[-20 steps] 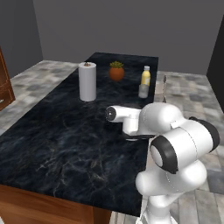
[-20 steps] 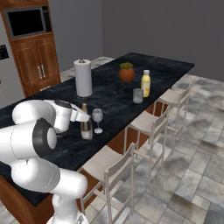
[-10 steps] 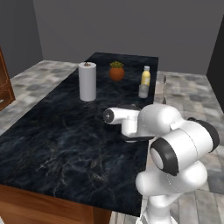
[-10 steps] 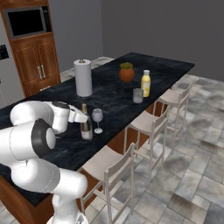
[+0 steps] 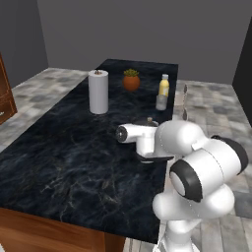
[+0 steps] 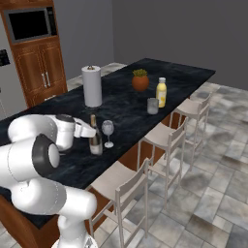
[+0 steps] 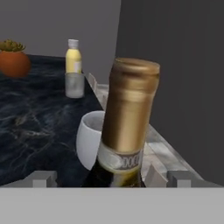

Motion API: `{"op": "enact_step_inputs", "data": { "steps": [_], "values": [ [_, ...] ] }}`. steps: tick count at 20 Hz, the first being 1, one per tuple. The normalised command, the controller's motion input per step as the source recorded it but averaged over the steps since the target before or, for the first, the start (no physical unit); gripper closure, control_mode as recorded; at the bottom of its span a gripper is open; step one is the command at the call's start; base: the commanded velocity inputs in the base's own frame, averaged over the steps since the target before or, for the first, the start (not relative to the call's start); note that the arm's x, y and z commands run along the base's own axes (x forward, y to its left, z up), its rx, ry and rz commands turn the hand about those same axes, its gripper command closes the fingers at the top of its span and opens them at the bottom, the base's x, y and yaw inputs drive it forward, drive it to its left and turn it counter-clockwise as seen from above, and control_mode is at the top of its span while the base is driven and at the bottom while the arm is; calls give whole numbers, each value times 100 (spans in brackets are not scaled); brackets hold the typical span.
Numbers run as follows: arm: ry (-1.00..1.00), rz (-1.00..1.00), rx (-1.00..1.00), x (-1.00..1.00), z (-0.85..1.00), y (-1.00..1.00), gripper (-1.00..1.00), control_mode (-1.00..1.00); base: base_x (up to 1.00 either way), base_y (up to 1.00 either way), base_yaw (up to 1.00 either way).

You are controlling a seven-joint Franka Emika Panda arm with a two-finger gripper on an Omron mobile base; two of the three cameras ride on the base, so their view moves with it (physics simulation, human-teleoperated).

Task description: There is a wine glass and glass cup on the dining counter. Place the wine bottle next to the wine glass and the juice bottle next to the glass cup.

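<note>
The gripper (image 7: 107, 177) is standing fully spread around the wine bottle (image 6: 95, 138) neck, gripping nothing, having widened slightly. The bottle is resting upright on the dining counter (image 6: 121, 104) just beside the wine glass (image 6: 108, 131), unmoved.

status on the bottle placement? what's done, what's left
Both placements look done. The juice bottle stands right beside the glass cup on the dining counter. The wine bottle stands upright next to the wine glass. In hand: nothing; the gripper is open, fingers either side of the neck. Left: back the arm away.
</note>
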Motion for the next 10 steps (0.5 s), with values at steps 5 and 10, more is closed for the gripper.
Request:
{"op": "enact_step_inputs", "data": {
  "steps": [5, 10],
  "values": [
    [0, 0, -1, -18, -1, 4, -100, -100, 0, 0, 0],
    [0, -1, 0, -17, 0, 6, -100, -100, 0, 0, 0]
  ]
}}
